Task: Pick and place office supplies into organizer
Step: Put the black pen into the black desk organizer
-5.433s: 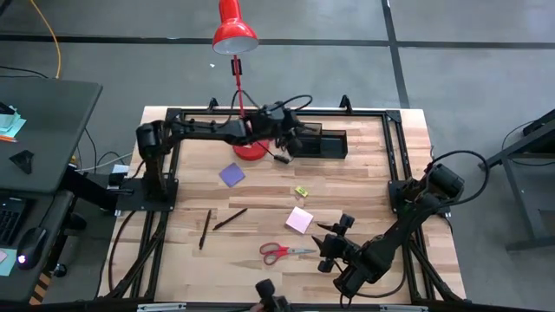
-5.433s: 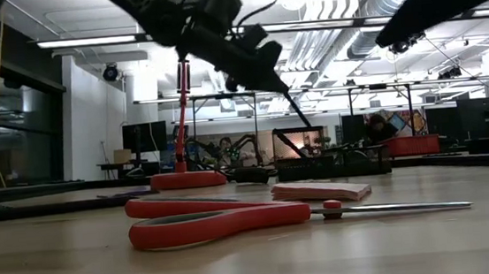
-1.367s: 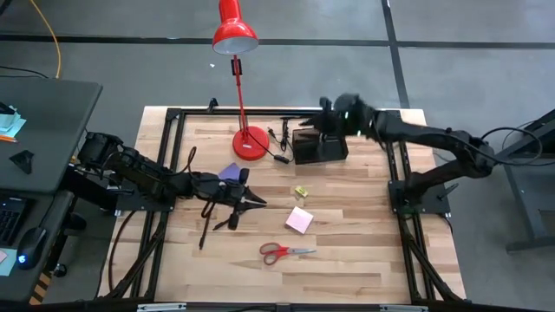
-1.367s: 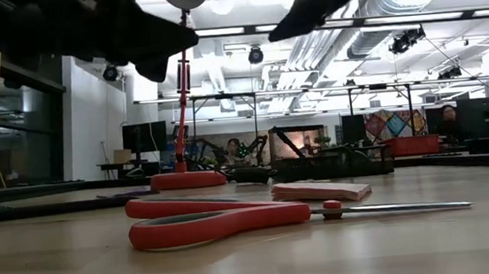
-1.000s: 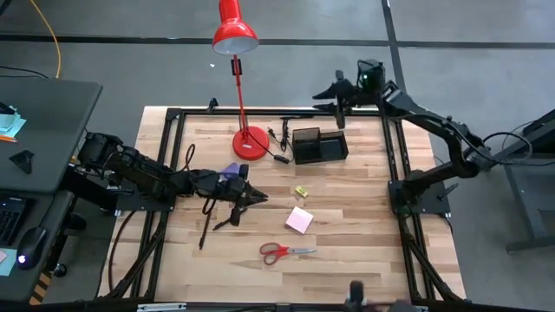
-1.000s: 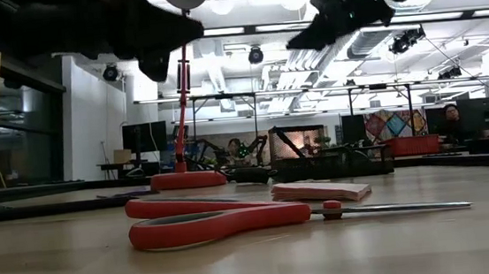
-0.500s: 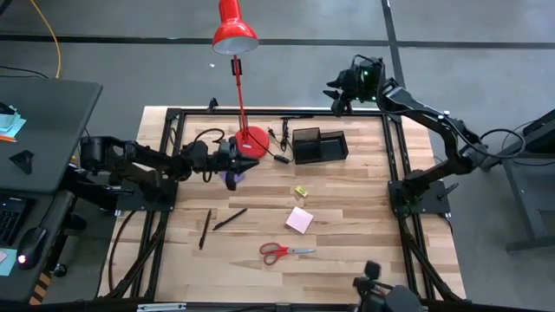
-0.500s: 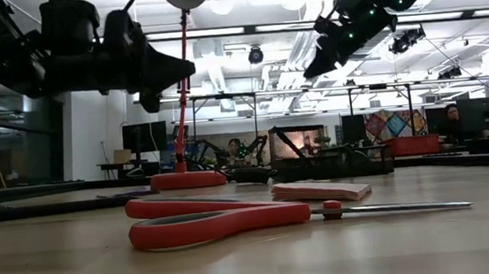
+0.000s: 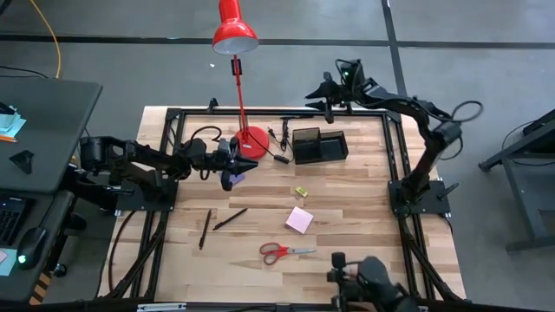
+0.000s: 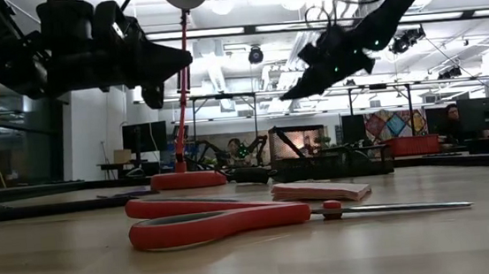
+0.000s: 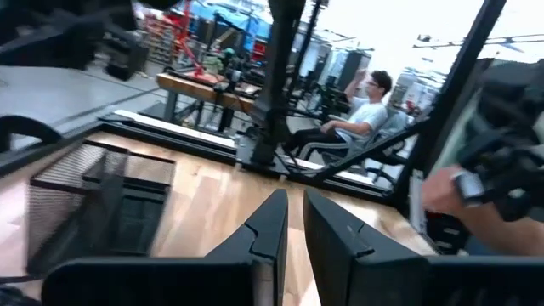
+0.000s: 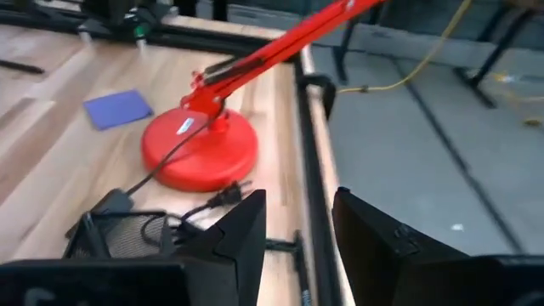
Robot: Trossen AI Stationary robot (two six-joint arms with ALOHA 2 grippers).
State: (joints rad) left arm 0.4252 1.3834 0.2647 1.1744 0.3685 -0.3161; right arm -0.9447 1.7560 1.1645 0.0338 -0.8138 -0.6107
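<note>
Your left gripper hangs above the counter at about 10 o'clock from its centre, beside the red lamp base. In the left wrist view its fingers stand nearly pressed together, a narrow slit between them and nothing gripped.

Your right gripper is over the counter's far edge at 12 o'clock, just beyond the organizer. Its fingers are spread and empty.

The organizer sits at 1 o'clock, close beside the lamp base. No supplies can be made out inside it.

Items lying loose on the counter:
- purple-blue pad, below the left gripper, not touching it
- two dark pens at 8 o'clock
- pink note pad near centre
- yellow piece just beyond the pink pad
- red-handled scissors at 6 o'clock
</note>
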